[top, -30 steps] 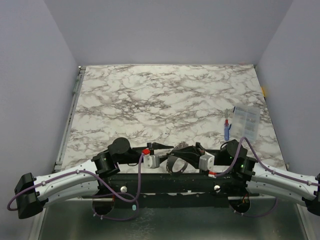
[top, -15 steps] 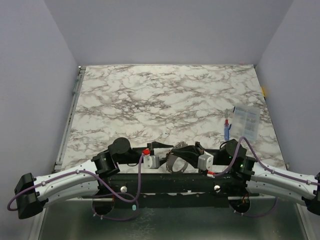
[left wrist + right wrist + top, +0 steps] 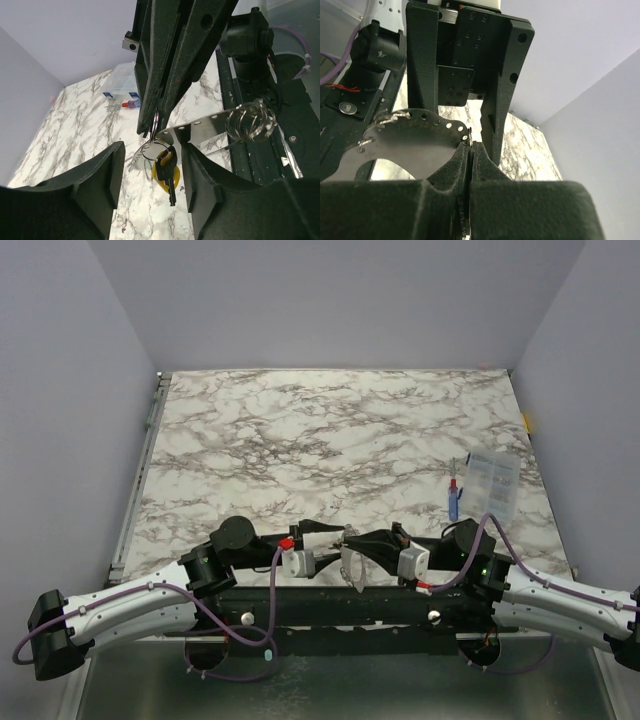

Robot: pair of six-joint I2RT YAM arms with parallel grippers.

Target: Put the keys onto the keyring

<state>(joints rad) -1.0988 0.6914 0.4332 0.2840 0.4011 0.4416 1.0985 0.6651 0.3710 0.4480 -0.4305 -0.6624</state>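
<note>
my left gripper [image 3: 153, 150] has its fingers [image 3: 80, 190] spread wide, and nothing touches either pad. in the gap between them hangs the keyring [image 3: 149, 145]. the keys [image 3: 168, 172] dangle from it, a dark one in front of a yellow-gold one, above the marble table [image 3: 65, 130].

in the left wrist view, my right gripper [image 3: 150, 127] reaches in from the top. its fingers are pressed together on the top of the keyring, pinching the wire. in the right wrist view i see those pads shut tight, with only a sliver of metal showing at the tips.

just right of the keyring is a thin silvery plate [image 3: 210, 124] with a row of holes. its near end is beside the ring, but i cannot tell if they touch. a small wire coil [image 3: 250, 122] sits at the plate's other end.

far right, well apart from both grippers, a blue-and-red screwdriver [image 3: 453, 498] lies beside a clear box [image 3: 493, 483] on the table.
</note>
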